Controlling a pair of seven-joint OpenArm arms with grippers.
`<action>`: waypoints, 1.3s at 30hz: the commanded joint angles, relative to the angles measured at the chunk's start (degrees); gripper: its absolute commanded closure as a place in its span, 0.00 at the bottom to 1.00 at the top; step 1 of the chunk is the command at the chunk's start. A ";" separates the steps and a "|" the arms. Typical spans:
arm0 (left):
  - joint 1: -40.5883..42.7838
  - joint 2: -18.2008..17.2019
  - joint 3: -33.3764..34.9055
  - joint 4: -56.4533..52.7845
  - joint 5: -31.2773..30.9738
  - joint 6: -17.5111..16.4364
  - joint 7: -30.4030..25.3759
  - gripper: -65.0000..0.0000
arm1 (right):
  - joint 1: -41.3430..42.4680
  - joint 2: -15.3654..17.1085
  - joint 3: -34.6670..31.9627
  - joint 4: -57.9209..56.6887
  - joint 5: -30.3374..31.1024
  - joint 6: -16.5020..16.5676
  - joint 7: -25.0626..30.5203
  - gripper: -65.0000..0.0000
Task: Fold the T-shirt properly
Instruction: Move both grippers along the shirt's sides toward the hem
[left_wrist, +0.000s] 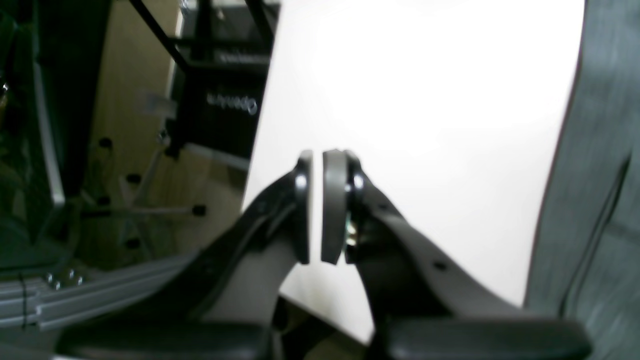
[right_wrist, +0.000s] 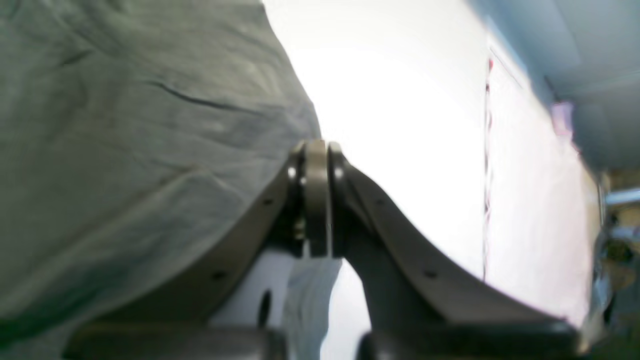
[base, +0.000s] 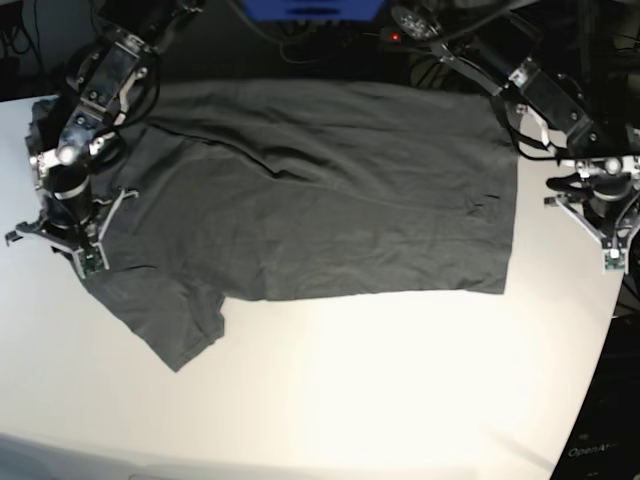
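Note:
The dark charcoal T-shirt (base: 310, 200) lies spread flat on the white table (base: 350, 390), hem to the right and one sleeve (base: 175, 325) at the lower left. My right gripper (base: 70, 238) hangs over the shirt's left end, by the sleeve. In the right wrist view its pads (right_wrist: 316, 200) are pressed shut beside the wrinkled cloth (right_wrist: 125, 150); no cloth shows pinched between them. My left gripper (base: 608, 238) hovers over bare table just right of the hem. Its pads (left_wrist: 316, 207) stand almost together with nothing between them, and the shirt (left_wrist: 590, 200) is off to the side.
The table's edge (left_wrist: 257, 150) runs close behind my left gripper, with floor and a black stand (left_wrist: 225, 100) beyond it. A blue box (base: 315, 8) and cables sit behind the table's far edge. The curved front edge (base: 580, 400) drops off at the lower left.

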 joint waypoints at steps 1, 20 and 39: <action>-1.81 -0.67 0.12 0.51 -0.21 0.49 -0.95 0.94 | 2.10 -0.05 0.66 0.88 0.19 -0.86 -1.01 1.00; -9.55 -7.97 14.01 -25.16 -2.59 0.49 -1.22 0.94 | 12.39 -1.37 11.48 0.80 0.02 -0.86 -26.85 1.00; -7.53 -6.39 14.01 -23.22 -5.66 0.49 -0.60 0.94 | 9.93 5.05 5.41 0.71 0.02 -0.86 -26.59 0.99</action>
